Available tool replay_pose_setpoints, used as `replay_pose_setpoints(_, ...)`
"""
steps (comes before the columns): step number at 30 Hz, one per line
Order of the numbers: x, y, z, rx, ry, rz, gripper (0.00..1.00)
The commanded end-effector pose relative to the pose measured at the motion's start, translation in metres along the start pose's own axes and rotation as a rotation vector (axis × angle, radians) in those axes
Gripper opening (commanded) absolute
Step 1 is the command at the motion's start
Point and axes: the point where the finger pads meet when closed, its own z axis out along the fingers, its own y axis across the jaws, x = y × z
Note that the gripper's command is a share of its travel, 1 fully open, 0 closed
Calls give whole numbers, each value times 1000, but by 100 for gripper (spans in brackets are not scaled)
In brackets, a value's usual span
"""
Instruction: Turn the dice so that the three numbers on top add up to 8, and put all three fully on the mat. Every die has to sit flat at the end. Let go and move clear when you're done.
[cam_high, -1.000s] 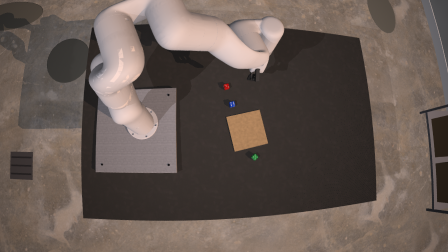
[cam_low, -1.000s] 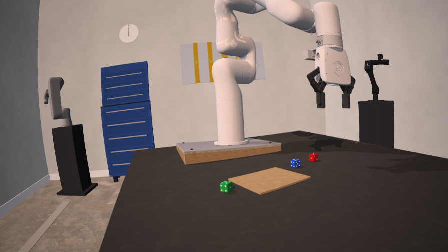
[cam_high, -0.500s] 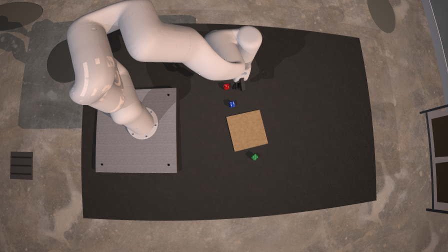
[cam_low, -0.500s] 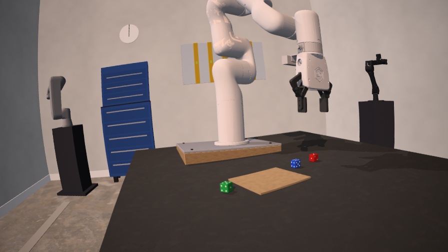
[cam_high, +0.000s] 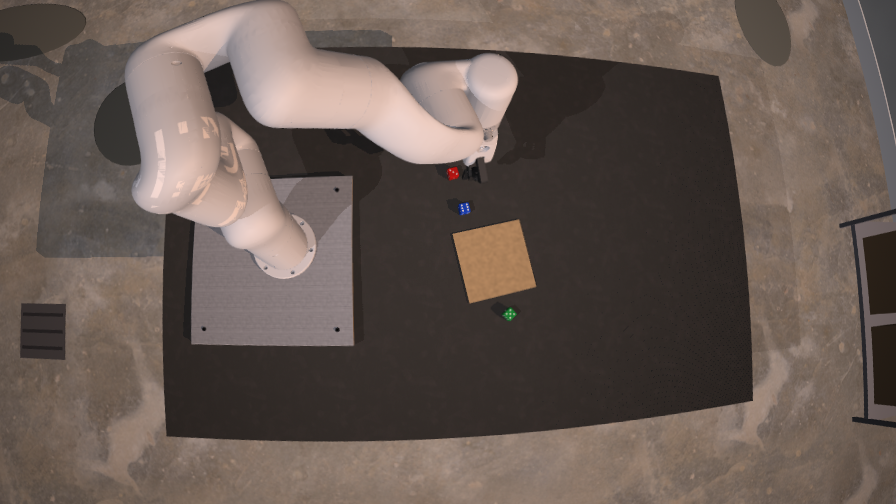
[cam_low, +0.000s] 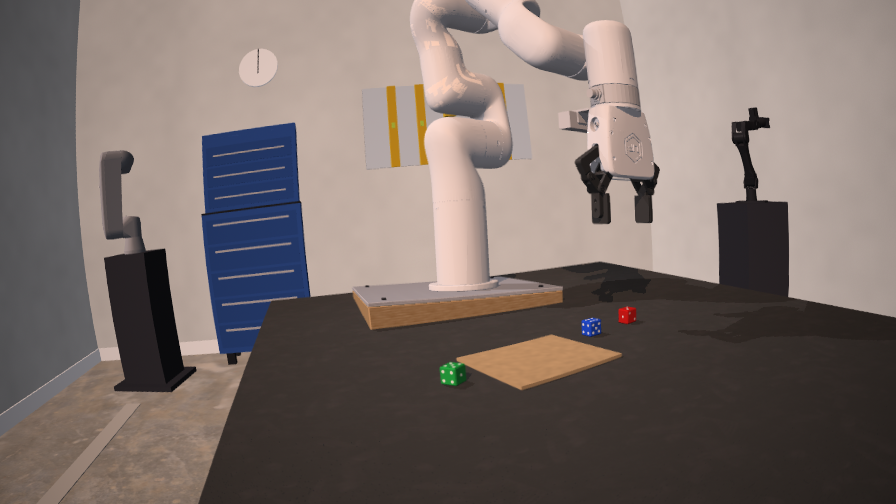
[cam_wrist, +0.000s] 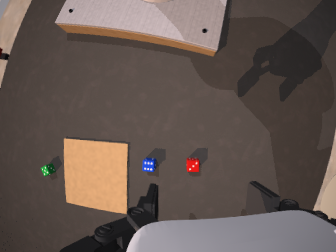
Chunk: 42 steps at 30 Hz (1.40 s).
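Mat (cam_high: 494, 261) (cam_low: 540, 361) (cam_wrist: 96, 175) carries no dice from above; blue (cam_high: 464, 208) (cam_low: 590, 326) (cam_wrist: 149, 164) and red dice (cam_high: 453, 173) (cam_low: 627, 314) (cam_wrist: 193, 165) lie off one side, green die (cam_high: 510, 314) (cam_low: 452, 373) (cam_wrist: 48, 169) off the opposite. From the side, the hand (cam_high: 474, 171) (cam_low: 622, 213) (cam_wrist: 203, 198) hangs above the counter (cam_high: 595, 250) (cam_low: 501, 451) (cam_wrist: 115, 95), fingers apart. The wrist view shows them apart too.

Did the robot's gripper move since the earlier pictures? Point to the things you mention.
Yes. In the exterior view, the gripper (cam_high: 474, 172) (cam_low: 622, 210) (cam_wrist: 203, 198) has moved left, away from the black stand (cam_low: 751, 250) on the right.
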Motion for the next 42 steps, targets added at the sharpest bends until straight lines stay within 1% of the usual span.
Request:
replay_pose_setpoints(1,-1,0,-1,-1,-4,3,100)
replay_pose_setpoints(5,-1,0,1,-1,-4,60,100)
replay_pose_setpoints(7,-1,0,1,-1,-4,60,100)
replay_pose_setpoints(12,-2,0,8,-1,-3,264,100)
replay_pose_setpoints(17,-2,-1,13,-1,-3,420,100)
replay_pose_setpoints(18,-2,-1,13,-1,-3,423,100)
replay_pose_setpoints(19,-2,-1,15,-1,-3,485,100)
replay_pose_setpoints(20,-2,-1,15,-1,-3,498,100)
replay_pose_setpoints(22,-2,-1,18,-2,-3,578,100)
replay_pose_setpoints(24,-2,-1,18,-2,-3,578,100)
replay_pose_setpoints(25,-2,-1,21,-2,-3,660,100)
replay_pose_setpoints(26,-2,-1,22,-2,-3,696,100)
replay_pose_setpoints(31,-2,-1,26,-2,-3,827,100)
replay_pose_setpoints(33,-2,-1,29,-2,-3,910,100)
replay_pose_setpoints(34,-2,-1,29,-2,-3,911,100)
replay_pose_setpoints(35,-2,-2,31,-2,-3,973,100)
replay_pose_setpoints(38,-2,-2,34,-2,-3,1067,100)
replay_pose_setpoints(41,-2,-2,34,-2,-3,1072,100)
replay_pose_setpoints(42,-1,-2,37,-3,-3,1147,100)
